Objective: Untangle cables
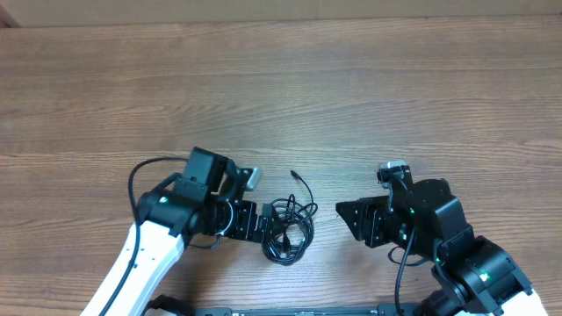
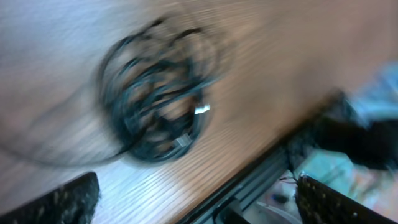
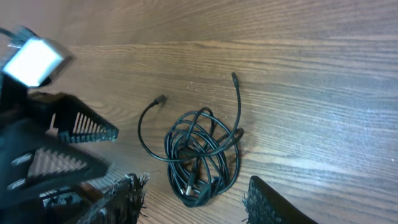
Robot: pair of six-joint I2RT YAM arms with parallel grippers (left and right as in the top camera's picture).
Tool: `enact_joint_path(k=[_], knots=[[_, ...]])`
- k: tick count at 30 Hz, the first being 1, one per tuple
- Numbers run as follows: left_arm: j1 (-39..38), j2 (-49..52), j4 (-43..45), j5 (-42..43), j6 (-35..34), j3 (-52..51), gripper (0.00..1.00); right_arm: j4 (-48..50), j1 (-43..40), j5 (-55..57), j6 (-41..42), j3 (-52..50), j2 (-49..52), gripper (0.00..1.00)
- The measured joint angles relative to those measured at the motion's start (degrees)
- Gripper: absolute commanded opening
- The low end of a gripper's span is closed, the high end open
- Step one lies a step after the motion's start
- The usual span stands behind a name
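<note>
Wood-grain desk point(image 1: 281, 88), brown, planks running side to side. Two arms come in from the near edge: left arm point(image 1: 140, 254) with a white link and black head, right arm point(image 1: 474, 263) mostly black.

Left end effector point(image 1: 253, 221) is just beside the left side of the cables point(image 1: 288, 230). It is released, with its fingers point(image 2: 62, 199) spread wide and nothing between them. The left wrist view is blurred.

Right end effector point(image 1: 347, 219) sits to the right of the bundle, near it but apart. Its fingers point(image 3: 267, 199) are parted and grasp nothing.

The cables are thin black cords wound into one small loose coil. It lies flat on the desk between the two end effectors, closer to the left one. Several loops overlap and tangle in the middle.

Two tails stray out of the coil. The longer tail point(image 3: 238, 102) runs away from the coil to a small plug. The shorter tail point(image 3: 146, 118) curves off to the side, also plug-ended. A silver tip point(image 2: 202, 109) shows inside the coil.
</note>
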Motion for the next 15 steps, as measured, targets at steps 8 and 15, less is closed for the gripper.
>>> enact_joint_path(k=[8,15], knots=[[-9.07,1.53,-4.17,-17.57,-23.06,-0.09,0.85,-2.19,0.0,0.02,0.02,0.0,0.0,0.52],[-15.54,1.29,-8.04,-34.07,-37.59,-0.11,0.87,-2.69,0.0,0.02,0.02,0.0,0.0,0.53]])
